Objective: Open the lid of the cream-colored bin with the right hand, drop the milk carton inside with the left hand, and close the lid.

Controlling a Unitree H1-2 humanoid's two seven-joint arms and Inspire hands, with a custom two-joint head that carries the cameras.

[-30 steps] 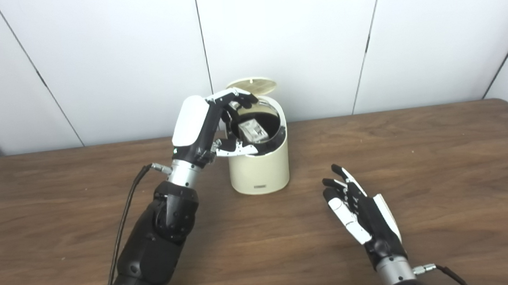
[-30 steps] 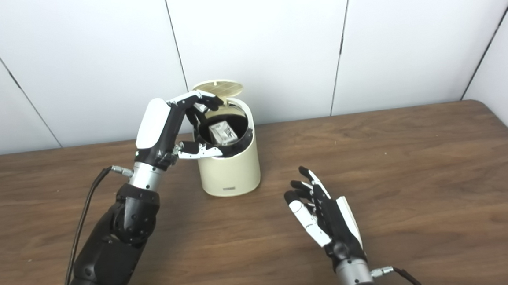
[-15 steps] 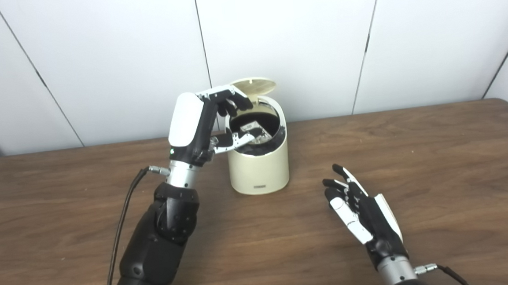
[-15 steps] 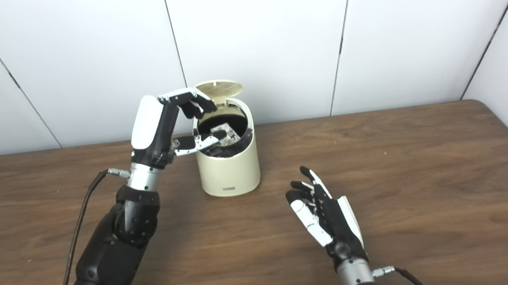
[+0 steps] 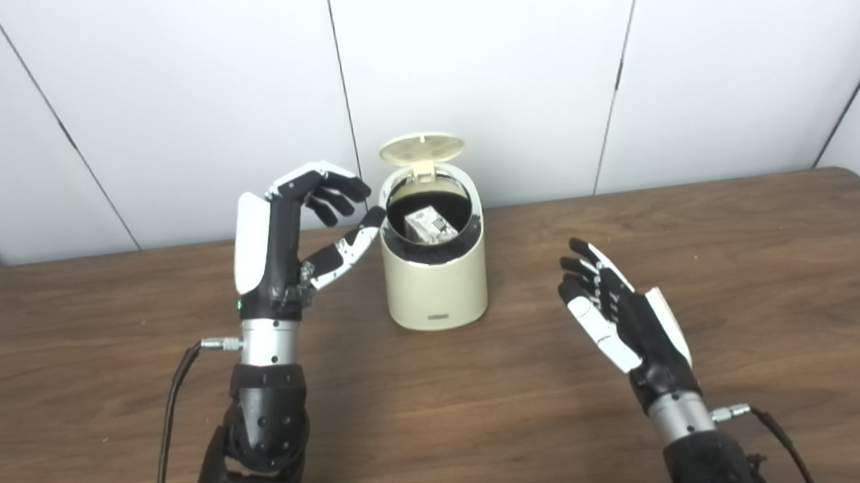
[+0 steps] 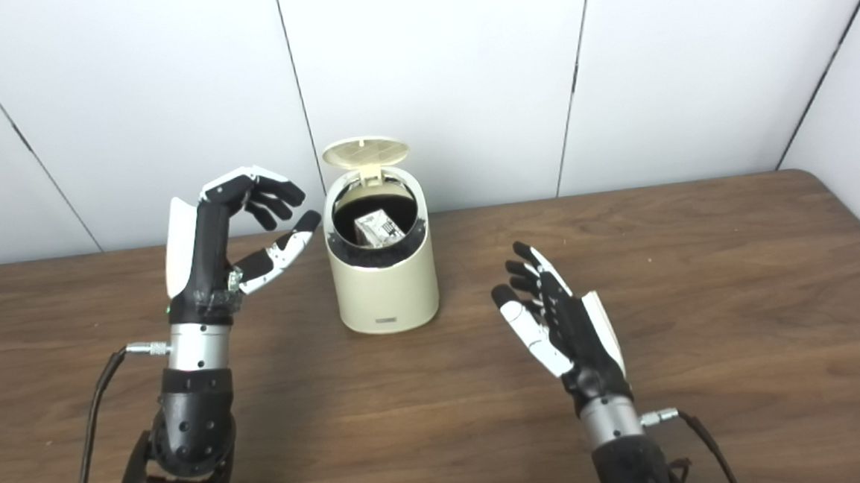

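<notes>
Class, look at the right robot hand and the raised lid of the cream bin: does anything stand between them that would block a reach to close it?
Nothing visible does. The right robot hand is open above bare table, right of the cream bin. The lid stands raised at the bin's back. The milk carton lies inside, and the open left robot hand is to the left of the bin.

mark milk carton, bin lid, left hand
milk carton (image 5: 430, 224), left eye view, printed top face.
bin lid (image 5: 422, 148), left eye view, inner face.
left hand (image 6: 210, 244), right eye view, palm side.
</notes>
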